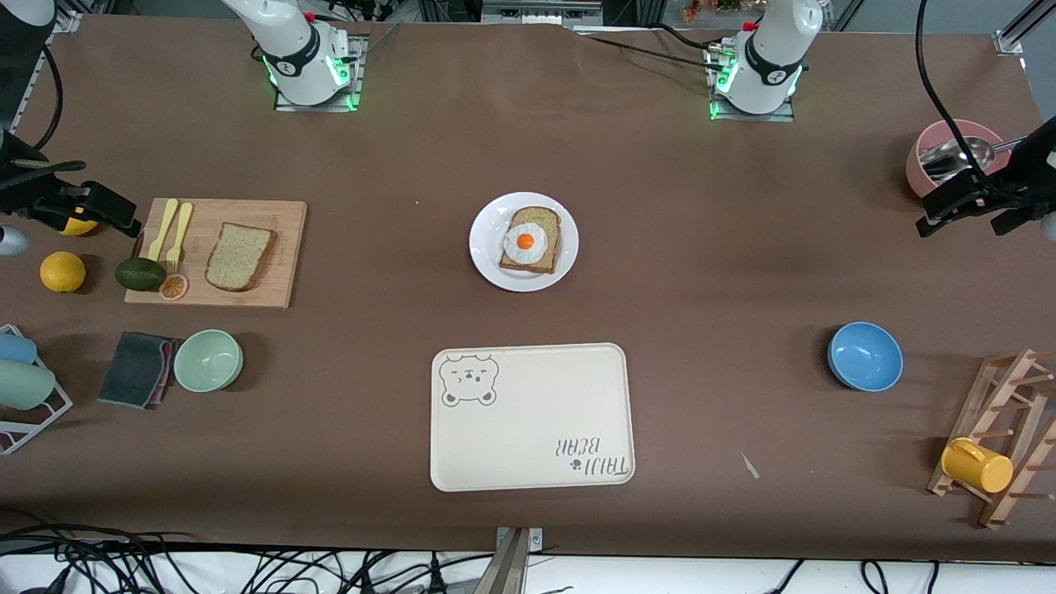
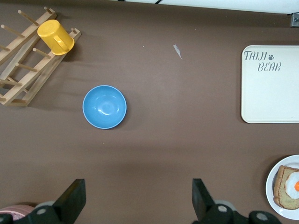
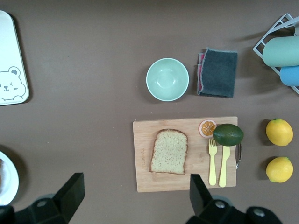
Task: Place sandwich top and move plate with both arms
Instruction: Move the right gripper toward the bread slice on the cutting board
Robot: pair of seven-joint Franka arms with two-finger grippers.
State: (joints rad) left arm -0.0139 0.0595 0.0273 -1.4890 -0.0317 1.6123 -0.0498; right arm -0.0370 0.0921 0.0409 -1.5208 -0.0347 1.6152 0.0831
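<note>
The sandwich top (image 1: 240, 256) lies flat on the board (image 1: 280, 247) at the right arm's end — light, soft, easily dented, so best pinched by its crust edges. The plate (image 1: 488, 247), mid-table, holds the egg slice (image 1: 530, 240) (likely rigid, slippery at the rim). Both the green bowl (image 1: 208, 360) and blue bowl (image 1: 865, 355) are empty. The right gripper (image 3: 133, 193) hangs open over the board; the left gripper (image 2: 139, 196) waits open high above the table.

Brown bench (image 1: 701, 272) carries a white plate (image 1: 488, 247) at centre; bear-printed tray (image 1: 532, 421) nearer the camera; cutting board (image 1: 285, 247), bowls and racks toward the ends.
</note>
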